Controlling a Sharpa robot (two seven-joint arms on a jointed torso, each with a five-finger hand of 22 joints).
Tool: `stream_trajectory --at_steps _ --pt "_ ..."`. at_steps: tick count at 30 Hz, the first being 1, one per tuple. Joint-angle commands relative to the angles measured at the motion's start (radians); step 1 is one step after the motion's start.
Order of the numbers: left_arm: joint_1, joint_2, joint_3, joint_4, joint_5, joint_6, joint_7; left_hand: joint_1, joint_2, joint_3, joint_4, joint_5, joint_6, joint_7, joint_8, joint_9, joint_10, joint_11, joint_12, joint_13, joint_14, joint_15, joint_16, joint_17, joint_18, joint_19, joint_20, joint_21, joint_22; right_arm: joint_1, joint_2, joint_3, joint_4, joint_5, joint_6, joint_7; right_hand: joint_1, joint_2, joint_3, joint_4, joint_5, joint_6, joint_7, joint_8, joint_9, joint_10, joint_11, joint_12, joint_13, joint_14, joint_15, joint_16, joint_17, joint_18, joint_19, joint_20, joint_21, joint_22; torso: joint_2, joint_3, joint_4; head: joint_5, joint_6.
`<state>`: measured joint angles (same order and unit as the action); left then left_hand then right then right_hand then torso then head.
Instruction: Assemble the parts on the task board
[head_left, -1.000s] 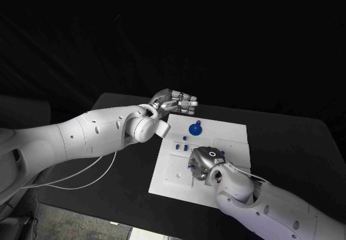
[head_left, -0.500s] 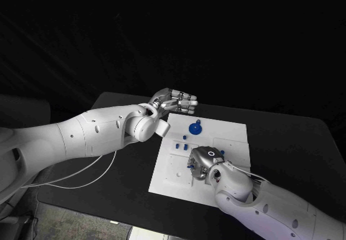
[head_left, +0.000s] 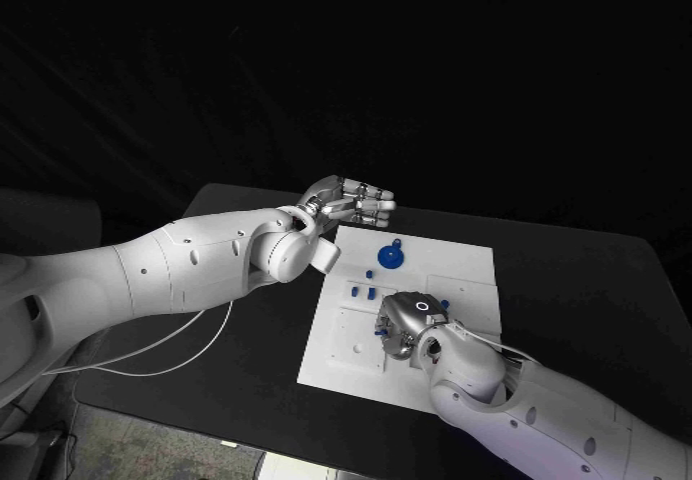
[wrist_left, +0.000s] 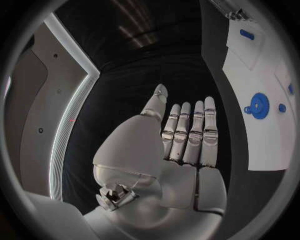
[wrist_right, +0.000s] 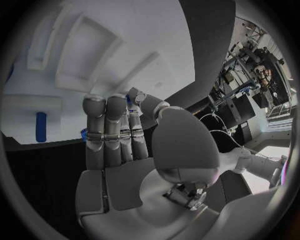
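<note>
The white task board (head_left: 450, 266) lies in the middle of the black table. A blue gear (head_left: 391, 258) sits near its far edge, also seen as the blue gear (wrist_left: 258, 105) from the left wrist. Two small blue pegs (head_left: 361, 292) stand left of centre. My right hand (head_left: 408, 326) is bent down over the board's middle; its fingertips (wrist_right: 130, 96) meet the thumb around a sliver of blue, a small blue part mostly hidden. A blue peg (wrist_right: 40, 126) lies beside them. My left hand (head_left: 351, 206) hovers past the board's far left corner, fingers (wrist_left: 187, 132) straight and holding nothing.
The board (wrist_right: 125, 40) has shallow recesses and raised blocks under my right hand. Another small blue piece (wrist_left: 247, 34) lies on the board (wrist_left: 250, 60) further along. A white cable (head_left: 188, 350) trails over the table's left side. Bare black table (head_left: 577, 290) surrounds the board.
My right hand has shifted only very slightly over the board's middle. The left hand has stayed where it was.
</note>
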<state>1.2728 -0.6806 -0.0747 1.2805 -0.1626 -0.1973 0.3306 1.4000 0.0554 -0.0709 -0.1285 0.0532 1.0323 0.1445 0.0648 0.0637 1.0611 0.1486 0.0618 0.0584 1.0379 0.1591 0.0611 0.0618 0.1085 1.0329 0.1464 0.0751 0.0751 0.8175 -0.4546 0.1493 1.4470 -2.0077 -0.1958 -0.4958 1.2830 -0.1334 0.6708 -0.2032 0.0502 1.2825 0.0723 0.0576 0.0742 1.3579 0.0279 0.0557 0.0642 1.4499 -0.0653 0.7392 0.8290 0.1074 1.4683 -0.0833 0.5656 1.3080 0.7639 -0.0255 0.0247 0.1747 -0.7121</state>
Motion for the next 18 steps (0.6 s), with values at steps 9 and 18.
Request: stream_trajectory --at_steps 9,18 --pt "0.001 0.003 0.001 0.002 0.005 0.015 0.003 0.001 0.007 -0.002 0.010 -0.002 0.002 0.002 -0.001 -0.001 -0.006 0.005 0.000 0.000 -0.006 0.003 -0.001 -0.001 0.000 0.003 0.004 0.004 -0.001 0.020 0.020 -0.012 -0.020 -0.012 0.095 -0.028 0.000 0.015 -0.003 -0.007 0.003 0.001 0.004 0.006 0.001 0.015 -0.008 0.004 -0.001 -0.004 -0.004 -0.007 0.003 0.012 0.016 -0.006 -0.005 0.043 0.000 -0.0017 0.0002 -0.003 -0.005" --pt "0.002 0.005 0.001 0.001 0.005 0.016 0.003 0.001 0.007 -0.002 0.010 -0.002 0.002 0.002 -0.001 -0.001 -0.006 0.005 0.000 0.000 -0.006 0.003 -0.001 -0.001 0.000 0.003 0.004 0.004 -0.001 0.047 0.040 -0.038 -0.030 -0.015 0.156 -0.044 -0.001 0.022 -0.009 -0.013 0.005 -0.002 0.005 0.007 0.002 0.013 -0.007 0.005 0.000 -0.007 -0.003 -0.008 0.007 0.012 0.014 -0.005 -0.009 0.044 0.000 -0.0028 0.0005 -0.003 -0.007"
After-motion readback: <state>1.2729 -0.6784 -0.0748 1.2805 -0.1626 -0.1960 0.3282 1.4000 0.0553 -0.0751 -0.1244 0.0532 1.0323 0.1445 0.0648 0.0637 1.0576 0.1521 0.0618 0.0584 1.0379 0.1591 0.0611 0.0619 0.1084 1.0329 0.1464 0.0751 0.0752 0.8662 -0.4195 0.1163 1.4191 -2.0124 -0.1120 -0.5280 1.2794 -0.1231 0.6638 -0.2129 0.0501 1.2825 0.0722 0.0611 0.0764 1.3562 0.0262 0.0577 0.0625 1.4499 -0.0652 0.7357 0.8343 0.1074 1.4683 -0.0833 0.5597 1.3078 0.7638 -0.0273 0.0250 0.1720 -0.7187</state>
